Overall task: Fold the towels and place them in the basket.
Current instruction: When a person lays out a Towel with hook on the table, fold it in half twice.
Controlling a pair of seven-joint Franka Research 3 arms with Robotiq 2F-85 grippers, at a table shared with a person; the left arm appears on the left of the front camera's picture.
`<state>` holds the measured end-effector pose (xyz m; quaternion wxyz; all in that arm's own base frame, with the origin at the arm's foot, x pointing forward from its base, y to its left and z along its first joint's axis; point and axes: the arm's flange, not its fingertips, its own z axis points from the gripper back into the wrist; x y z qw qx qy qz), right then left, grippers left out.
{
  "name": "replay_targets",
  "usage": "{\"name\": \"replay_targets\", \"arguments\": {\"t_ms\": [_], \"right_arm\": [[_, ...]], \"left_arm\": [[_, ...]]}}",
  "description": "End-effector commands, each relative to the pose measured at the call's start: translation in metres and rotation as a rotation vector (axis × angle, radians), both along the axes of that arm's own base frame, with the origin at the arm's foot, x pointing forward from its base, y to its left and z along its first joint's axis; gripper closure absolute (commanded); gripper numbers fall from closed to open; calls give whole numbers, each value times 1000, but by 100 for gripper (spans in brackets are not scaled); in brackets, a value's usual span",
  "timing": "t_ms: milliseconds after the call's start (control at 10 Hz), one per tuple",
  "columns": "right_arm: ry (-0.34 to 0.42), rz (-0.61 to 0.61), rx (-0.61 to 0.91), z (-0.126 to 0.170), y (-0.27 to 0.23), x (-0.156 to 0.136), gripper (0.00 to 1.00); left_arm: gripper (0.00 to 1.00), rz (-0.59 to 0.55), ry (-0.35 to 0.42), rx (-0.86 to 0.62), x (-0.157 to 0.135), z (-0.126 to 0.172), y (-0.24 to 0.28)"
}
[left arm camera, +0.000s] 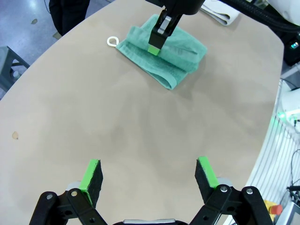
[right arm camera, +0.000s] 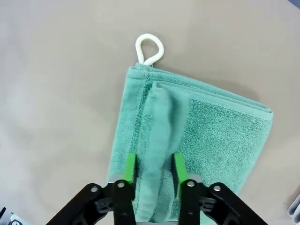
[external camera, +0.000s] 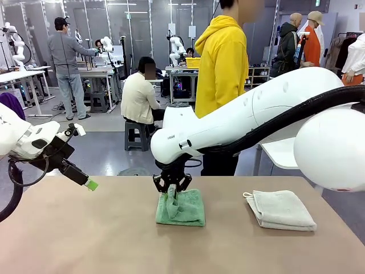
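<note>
The right pincer (right arm camera: 152,171) straddles a raised ridge of the green towel (right arm camera: 197,140); whether the pads press the cloth or stand just off it cannot be told (the ridge hides their inner faces). In the front view the left pincer (external camera: 90,184) shows one green tip, its other finger hidden behind. The grey-white towel (left arm camera: 220,11) is cut off by the left wrist view's top edge.
</note>
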<state>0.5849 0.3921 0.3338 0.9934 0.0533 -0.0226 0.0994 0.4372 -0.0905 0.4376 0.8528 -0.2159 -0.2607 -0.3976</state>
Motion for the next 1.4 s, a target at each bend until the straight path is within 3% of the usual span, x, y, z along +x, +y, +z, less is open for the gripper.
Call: {"name": "replay_targets", "arguments": {"t_ms": [0,100,800,900,1300], "right_arm": [[-10,-15,28,5,-5,-4,6],[-9,-15,37,5,-4,-5,0],[-4,-11,98,16,-38,-8,0],[-14,-30,68,15,-11,3,0],[-14,-30,68,15,-11,3,0]], "left_arm": [[0,-23,4,7,4,2,1],[0,-23,4,7,4,2,1],[0,-23,4,7,4,2,1],[0,-23,4,7,4,2,1],[0,-23,4,7,4,2,1]]}}
